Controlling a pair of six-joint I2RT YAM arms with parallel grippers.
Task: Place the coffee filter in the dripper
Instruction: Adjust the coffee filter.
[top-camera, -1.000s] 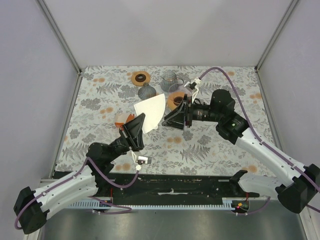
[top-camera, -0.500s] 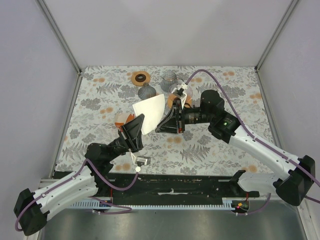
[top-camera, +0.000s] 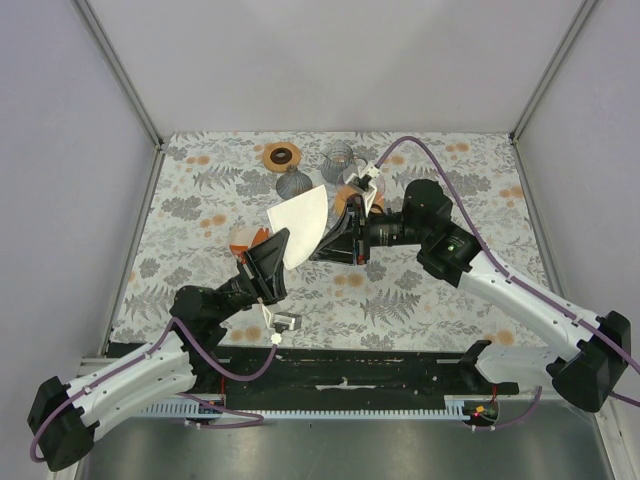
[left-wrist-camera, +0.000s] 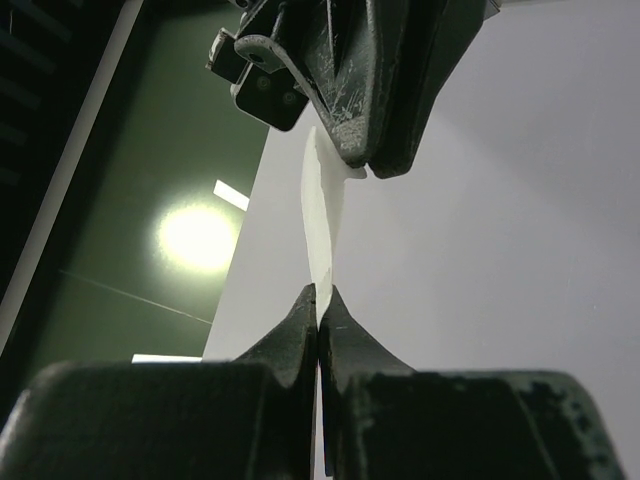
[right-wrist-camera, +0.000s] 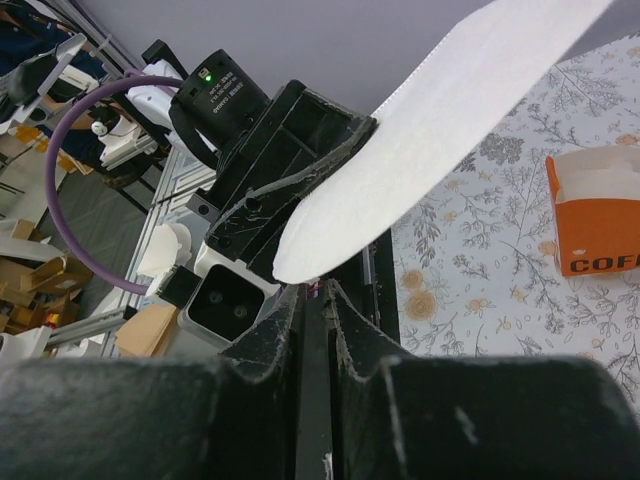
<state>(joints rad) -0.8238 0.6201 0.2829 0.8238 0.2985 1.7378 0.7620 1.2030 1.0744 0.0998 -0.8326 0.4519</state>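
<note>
The filter (top-camera: 300, 222) is held in the air on edge, its long axis running from the near side toward the far right. Its near edge is pinched in the clenched left gripper (left-wrist-camera: 319, 296). The opposite edge is met by the right gripper (right-wrist-camera: 312, 290), whose jaws stand almost together, though a true grip cannot be told. The dripper (top-camera: 282, 155) is seen beyond the filter, well apart, with nothing in it. The left gripper is judged slightly nearer. An open packet (right-wrist-camera: 600, 215) lies close by, but its contents cannot be made out.
</note>
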